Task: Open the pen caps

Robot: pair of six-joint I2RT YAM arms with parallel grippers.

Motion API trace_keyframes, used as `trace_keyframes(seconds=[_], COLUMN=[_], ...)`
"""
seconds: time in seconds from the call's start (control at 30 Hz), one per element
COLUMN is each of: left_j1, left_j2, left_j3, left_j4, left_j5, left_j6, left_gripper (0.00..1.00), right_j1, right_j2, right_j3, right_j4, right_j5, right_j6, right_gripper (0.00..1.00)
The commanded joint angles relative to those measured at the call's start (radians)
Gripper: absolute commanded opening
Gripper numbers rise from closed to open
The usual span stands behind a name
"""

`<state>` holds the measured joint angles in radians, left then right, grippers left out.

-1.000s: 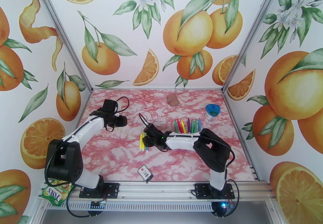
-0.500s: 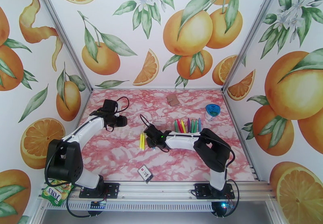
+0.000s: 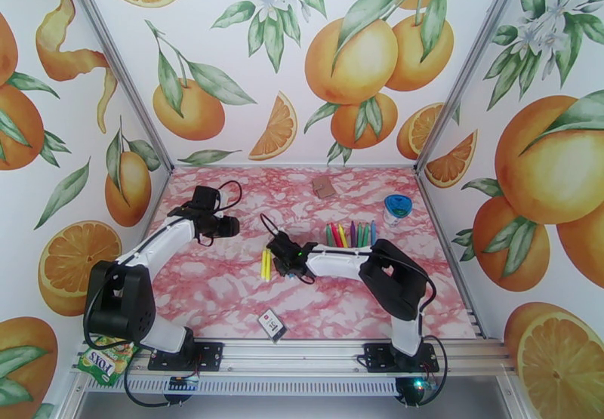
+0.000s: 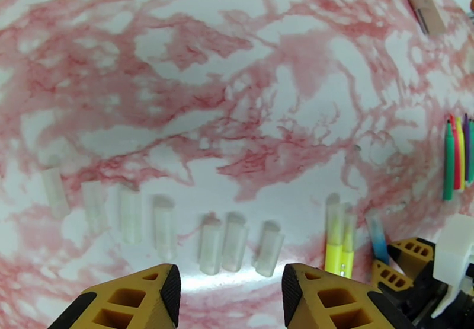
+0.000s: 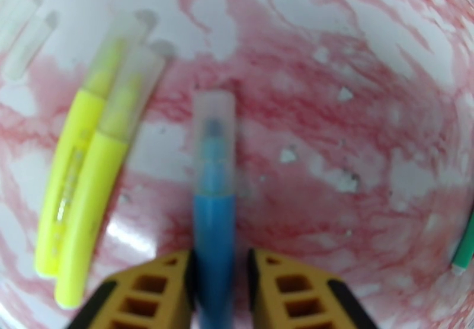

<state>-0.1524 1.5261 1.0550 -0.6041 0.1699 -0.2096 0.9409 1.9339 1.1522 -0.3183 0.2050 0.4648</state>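
My right gripper point(image 5: 219, 265) is shut on a blue pen point(image 5: 213, 205) lying on the pink marbled table, and its translucent cap point(image 5: 214, 117) is still on. Two yellow pens point(image 5: 89, 176) lie just left of it with clear caps point(image 5: 127, 57) on. In the top view my right gripper point(image 3: 282, 257) sits beside the yellow pens point(image 3: 265, 264). My left gripper point(image 4: 231, 277) hangs open and empty above a row of several loose clear pen caps point(image 4: 222, 244). It is at mid-left in the top view point(image 3: 230, 226).
A row of several coloured pens point(image 3: 351, 235) lies behind the right arm. A blue-lidded container point(image 3: 397, 207) stands at the right, a brown piece point(image 3: 325, 186) at the back. A black-and-white card point(image 3: 272, 325) lies near the front edge.
My right gripper has shifted slightly right, away from the yellow pens, and its fingers have narrowed onto the blue pen. The left gripper has widened a little in place.
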Motion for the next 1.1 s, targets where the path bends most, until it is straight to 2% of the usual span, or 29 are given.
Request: trace_keyframes(seconds=[0.0, 0.23, 0.53, 0.8, 1.07], left_j1=[0.005, 0.005, 0.004, -0.002, -0.056], left_j2=[-0.041, -0.053, -0.075, -0.072, -0.057], left_j3=[-0.001, 0.002, -0.006, -0.025, -0.021], left_j4=[0.026, 0.026, 0.053, 0.13, 0.21], left_j5=[0.026, 0.043, 0.095, 0.243, 0.382], left_j6=[-0.005, -0.001, -0.002, -0.04, -0.063], left_gripper=[0.52, 0.56, 0.65, 0.65, 0.65], right_j1=[-0.001, -0.014, -0.064, -0.112, -0.124], right_j2=[0.055, 0.029, -0.135, -0.294, -0.384], right_j3=[0.003, -0.014, -0.152, -0.295, -0.354], right_j4=[-0.03, -0.01, 0.178, 0.372, 0.458], right_j5=[0.025, 0.033, -0.042, -0.135, -0.187], right_j6=[0.027, 0.025, -0.001, -0.03, -0.06], right_gripper=[0.27, 0.21, 0.17, 0.16, 0.15])
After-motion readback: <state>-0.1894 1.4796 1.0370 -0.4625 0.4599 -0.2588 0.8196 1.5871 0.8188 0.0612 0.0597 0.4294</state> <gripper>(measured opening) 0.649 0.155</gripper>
